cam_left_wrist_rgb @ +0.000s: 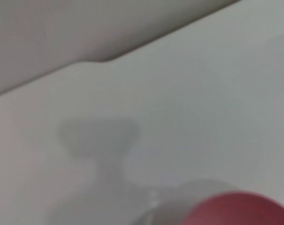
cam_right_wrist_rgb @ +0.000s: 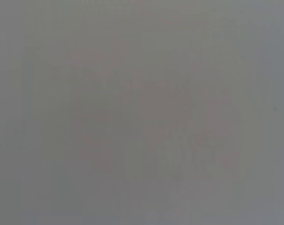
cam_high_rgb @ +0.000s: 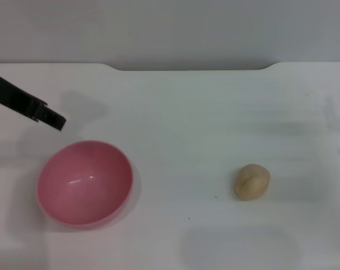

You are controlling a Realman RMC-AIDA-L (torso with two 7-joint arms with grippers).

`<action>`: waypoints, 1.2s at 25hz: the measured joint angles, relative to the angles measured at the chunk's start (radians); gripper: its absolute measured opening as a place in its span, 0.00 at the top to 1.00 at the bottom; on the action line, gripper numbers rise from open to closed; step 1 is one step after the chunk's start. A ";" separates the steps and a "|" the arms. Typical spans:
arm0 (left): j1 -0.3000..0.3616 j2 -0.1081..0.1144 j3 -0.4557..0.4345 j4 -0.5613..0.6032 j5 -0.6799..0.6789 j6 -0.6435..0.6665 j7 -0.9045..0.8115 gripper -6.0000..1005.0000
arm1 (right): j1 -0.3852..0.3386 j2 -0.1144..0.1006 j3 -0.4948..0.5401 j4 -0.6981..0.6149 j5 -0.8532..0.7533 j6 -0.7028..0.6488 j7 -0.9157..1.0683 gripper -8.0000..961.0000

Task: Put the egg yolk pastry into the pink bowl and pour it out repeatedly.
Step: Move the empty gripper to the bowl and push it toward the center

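The left gripper [cam_high_rgb: 56,120] entered from the upper left of the head view as a thin dark bar, its tip hanging just above the far rim of the bowl and holding nothing; whether its fingers were apart or together could not be told. The right gripper was out of sight in every view, and the right wrist view showed only a blank grey field.

A white table [cam_high_rgb: 203,112] filled most of the frame, with a grey wall behind it.

The bowl [cam_high_rgb: 84,183] sat at lower left of the head view, pink, glossy, deep and empty, standing upright with its opening facing up. Its rim [cam_left_wrist_rgb: 240,211] also peeked in at the lower right of the left wrist view.

The pastry [cam_high_rgb: 252,181] lay at lower right of centre, well apart from the bowl, alone on the table, tan and matte with a crease across its top.

Judging by looks, the pastry was light, soft and crumbly, so best pinched gently across its narrow sides. The bowl looked light, stiff and slippery, best taken by the rim.
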 joint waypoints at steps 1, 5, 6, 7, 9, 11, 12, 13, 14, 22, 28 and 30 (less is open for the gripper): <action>0.000 -0.001 0.004 -0.009 0.000 0.002 -0.006 0.32 | 0.001 0.000 0.004 0.000 0.000 0.000 -0.008 0.41; 0.000 -0.002 0.020 -0.070 -0.004 0.005 -0.020 0.32 | 0.004 -0.001 0.013 -0.002 0.001 0.000 -0.030 0.41; 0.000 -0.001 0.024 -0.089 -0.003 0.001 -0.021 0.32 | 0.004 -0.001 0.013 -0.002 0.001 0.000 -0.031 0.41; -0.001 0.000 0.027 -0.107 0.000 -0.005 -0.021 0.32 | 0.005 -0.001 0.013 -0.002 0.001 0.000 -0.031 0.41; -0.004 0.003 0.031 -0.142 0.003 -0.022 -0.022 0.33 | 0.005 -0.001 0.014 -0.002 0.001 0.000 -0.031 0.41; -0.005 0.003 0.032 -0.165 0.009 -0.037 -0.023 0.33 | 0.005 -0.002 0.014 -0.003 0.001 0.000 -0.031 0.41; -0.005 0.004 0.034 -0.179 0.014 -0.050 -0.022 0.33 | 0.005 -0.002 0.015 -0.004 0.001 0.000 -0.031 0.41; -0.004 0.004 0.039 -0.191 0.020 -0.065 -0.021 0.33 | 0.005 -0.002 0.015 -0.005 0.001 0.000 -0.031 0.41; -0.002 0.004 0.048 -0.203 0.028 -0.082 -0.020 0.33 | 0.005 -0.002 0.015 -0.007 0.001 0.000 -0.031 0.41; -0.005 0.006 0.116 -0.309 0.078 -0.158 -0.014 0.34 | 0.008 -0.002 0.022 -0.020 0.002 0.000 -0.071 0.41; -0.002 0.004 0.154 -0.336 0.094 -0.205 -0.017 0.35 | 0.005 -0.004 0.028 -0.019 0.002 0.000 -0.071 0.41; 0.001 0.003 0.160 -0.356 0.095 -0.223 -0.018 0.36 | 0.005 -0.006 0.028 -0.017 0.002 -0.001 -0.071 0.41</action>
